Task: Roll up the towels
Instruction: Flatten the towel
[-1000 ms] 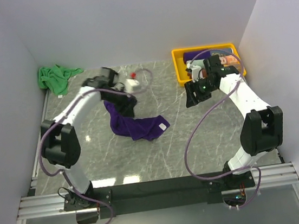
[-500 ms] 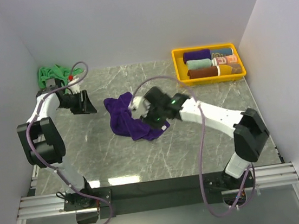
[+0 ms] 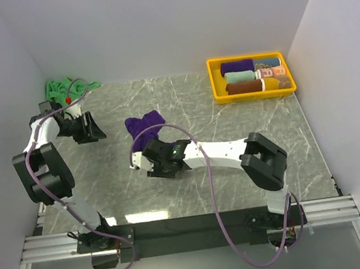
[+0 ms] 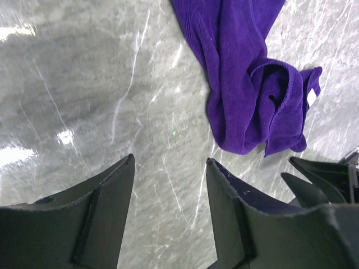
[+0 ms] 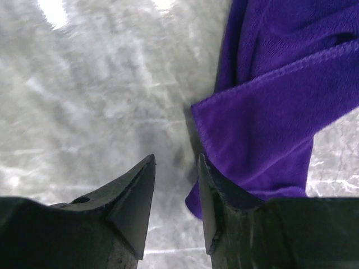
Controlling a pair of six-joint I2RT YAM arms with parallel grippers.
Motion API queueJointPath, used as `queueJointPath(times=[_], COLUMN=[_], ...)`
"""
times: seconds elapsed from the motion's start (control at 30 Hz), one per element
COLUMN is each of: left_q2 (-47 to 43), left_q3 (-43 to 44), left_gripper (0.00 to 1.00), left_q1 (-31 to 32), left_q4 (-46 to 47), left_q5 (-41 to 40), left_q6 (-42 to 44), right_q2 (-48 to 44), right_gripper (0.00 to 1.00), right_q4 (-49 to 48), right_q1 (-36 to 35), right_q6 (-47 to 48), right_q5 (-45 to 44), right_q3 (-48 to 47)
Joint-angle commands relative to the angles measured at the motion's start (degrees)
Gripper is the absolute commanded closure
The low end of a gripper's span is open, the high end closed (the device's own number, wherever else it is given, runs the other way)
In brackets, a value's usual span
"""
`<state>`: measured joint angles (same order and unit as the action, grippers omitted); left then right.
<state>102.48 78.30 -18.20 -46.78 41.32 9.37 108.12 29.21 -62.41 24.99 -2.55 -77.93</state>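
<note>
Only from the top view are the green towel (image 3: 54, 91), behind the left claw (image 3: 91, 127), and the yellow tray (image 3: 215, 84) of rolled cloths (image 3: 237, 67) seen. Both claws are held apart, empty; the purple towel (image 5: 269, 101) is seen just ahead of the right claw (image 5: 176, 162)

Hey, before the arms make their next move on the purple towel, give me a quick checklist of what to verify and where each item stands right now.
1. Left hand open and empty: ok, nothing held.
2. Right hand open: ok, jaws apart, nothing clamped.
3. Right hand at the purple towel: ok, its hem lies beside one finger.
4. That towel spread flat for rolling: not ok, crumpled and folded over itself.
5. Green towel ready: not ok, bunched in the far left corner.
6. Yellow tray out of the way: ok, far right corner.
</note>
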Motion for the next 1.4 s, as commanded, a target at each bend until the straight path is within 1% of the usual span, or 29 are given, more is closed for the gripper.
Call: queueJointPath(times=[0.0,0.23,0.4,0.47,0.53,0.57,0.6,0.73,0.83,0.87,0.97,1.0,1.03,1.17,1.2,1.27,1.3,1.37], left_q2=[-3.42,-3.95,-3.42,-3.34,-3.69,-3.95,-4.47,-5.27,-4.92,-4.66,-4.48,-4.30,-4.04,-3.60,-3.60,-3.51,-3.16,-2.64], left_q3=[-0.61,-0.70,0.10,0.27,0.27,0.18,-0.16,-0.96,-1.40,-1.66,-1.93,-1.93,-1.93,-2.01,-2.27,-3.15,-3.33,-4.29], left_gripper=[0.41,0.40,0.39,0.39,0.40,0.40,0.40,0.40,0.39,0.39,0.40,0.41,0.41,0.48,0.50,0.56,0.59,0.64], left_q1=[-0.44,-1.93,-3.68,-3.95,-4.48,-4.48,-4.39,-4.48,-4.39,-4.39,-3.69,-2.82,-2.11,2.28,4.81,7.55,10.08,12.47], left_q4=[-1.11,-2.34,-3.57,-3.75,-3.93,-3.84,-3.67,-2.18,-1.12,-0.16,2.12,2.57,3.01,4.86,6.25,8.02,9.77,11.53], left_q5=[1.92,2.27,3.24,3.24,3.41,3.24,3.15,3.06,3.41,3.85,3.86,3.68,3.42,2.80,2.54,1.66,1.40,1.39], left_q6=[1.18,2.59,3.11,3.38,3.99,4.17,4.60,5.22,4.96,4.61,3.47,3.29,2.86,0.93,0.40,-1.36,-1.98,-3.99], right_q2=[1.92,5.61,7.63,7.99,8.25,8.25,7.73,4.13,-0.79,-2.89,-6.58,-7.38,-8.00,-10.64,-10.82,-10.99,-11.17,-11.61], right_gripper=[0.55,0.49,0.49,0.51,0.67,0.79,1.00,1.00,1.00,1.00,1.00,1.00,1.00,1.00,1.00,1.00,1.00,1.00], right_q4=[-4.25,-6.80,-6.62,-7.59,-8.46,-8.82,-9.17,-8.30,-5.67,-4.70,-1.79,-1.27,0.22,2.69,3.21,4.97,5.33,7.17], right_q1=[0.01,-1.57,-2.10,-2.19,-2.27,-2.28,-2.10,-0.52,2.72,5.00,8.61,10.97,12.30,18.19,20.12,21.97,22.94,26.02], right_q6=[1.02,3.22,3.66,3.66,3.40,3.40,3.05,2.08,-0.20,-1.60,-4.32,-4.95,-5.48,-8.64,-9.08,-10.22,-10.75,-12.33], right_q5=[-3.69,-7.99,-7.91,-8.52,-9.40,-10.19,-10.81,-11.34,-8.10,-6.78,-1.68,1.29,2.36,10.88,11.94,14.93,15.90,18.79], right_q3=[-3.54,-4.42,-5.48,-5.30,-5.39,-5.30,-5.21,-3.90,-3.98,-4.24,-5.04,-5.39,-5.65,-6.27,-6.36,-6.27,-6.01,-5.48])
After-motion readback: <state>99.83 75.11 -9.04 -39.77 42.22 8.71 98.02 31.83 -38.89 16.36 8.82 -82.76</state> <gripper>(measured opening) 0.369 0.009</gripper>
